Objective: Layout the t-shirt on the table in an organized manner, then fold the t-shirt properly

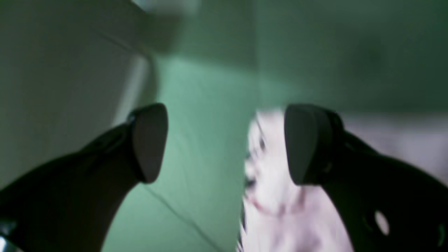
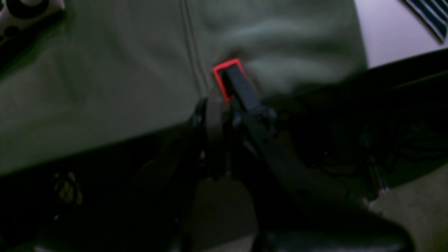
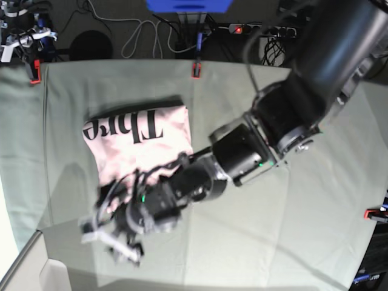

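Note:
The pale pink t-shirt (image 3: 139, 142) lies in a folded bundle left of the table's middle, its black lettering facing up. My left gripper (image 3: 114, 241) hangs just past the shirt's near-left corner, blurred by motion. In the left wrist view this left gripper (image 1: 227, 143) is open, with bare table (image 1: 203, 105) between its pads. The t-shirt (image 1: 280, 199) shows behind the right-hand finger (image 1: 304, 143). My right gripper (image 2: 215, 117) is shut and dark, sitting at the table's edge (image 2: 105, 70). It shows at the top left in the base view.
Red-and-black clamps grip the cloth at the far edge (image 3: 195, 70), far left (image 3: 35, 71) and near the middle. One clamp (image 2: 229, 78) is right in front of my right gripper. Cables and a blue box (image 3: 188, 5) lie beyond the table (image 3: 303, 212).

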`<state>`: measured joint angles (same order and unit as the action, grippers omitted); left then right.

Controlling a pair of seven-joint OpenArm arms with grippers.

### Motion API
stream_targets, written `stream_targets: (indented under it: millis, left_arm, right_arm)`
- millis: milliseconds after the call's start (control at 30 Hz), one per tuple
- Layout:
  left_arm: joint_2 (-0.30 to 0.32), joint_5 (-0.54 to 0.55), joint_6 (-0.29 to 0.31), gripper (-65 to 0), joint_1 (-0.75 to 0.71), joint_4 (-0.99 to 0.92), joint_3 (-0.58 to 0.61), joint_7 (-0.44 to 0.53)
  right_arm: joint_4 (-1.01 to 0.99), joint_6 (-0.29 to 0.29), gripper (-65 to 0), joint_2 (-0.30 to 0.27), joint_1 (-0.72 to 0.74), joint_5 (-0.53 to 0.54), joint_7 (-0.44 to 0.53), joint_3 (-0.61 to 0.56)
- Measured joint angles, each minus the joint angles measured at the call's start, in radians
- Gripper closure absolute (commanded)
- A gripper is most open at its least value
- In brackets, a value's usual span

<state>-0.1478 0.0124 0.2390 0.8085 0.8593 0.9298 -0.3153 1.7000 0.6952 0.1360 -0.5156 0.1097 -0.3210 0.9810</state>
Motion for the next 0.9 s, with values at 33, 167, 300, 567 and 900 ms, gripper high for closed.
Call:
stream_targets:
  millis: [33, 167, 300, 567, 900]
  left_arm:
    - [0.011, 0.000, -0.002, -50.3, -0.010, 0.046, -0.061, -0.027]
    - [0.114, -0.003, 0.000, -50.3, -0.122, 0.252, -0.303, -0.174]
    - [0.243, -0.010, -0.007, -50.3, -0.282, 0.487, -0.535, -0.304]
    - [0.350, -0.011, -0.009, -41.2, -0.775, 0.882, -1.120, -0.455]
    - [0.225, 0.105, -0.010, -1.2, -1.242, 0.987, -1.704, -0.552]
  right_arm:
    - [0.000, 0.000, -1.9, 0.000, 0.000, 0.001, 0.000, 0.001]
    - [0.000, 0.000, -1.9, -0.003, 0.003, -0.004, 0.000, 0.004]
    - [0.000, -0.001, -1.9, 0.002, 0.000, -0.004, 0.001, 0.006]
    - [-0.002, -0.003, -1.6, 0.022, -0.002, -0.002, 0.005, 0.126]
    - [-0.119, 0.002, -1.4, 0.029, -0.017, 0.000, -0.192, 0.129]
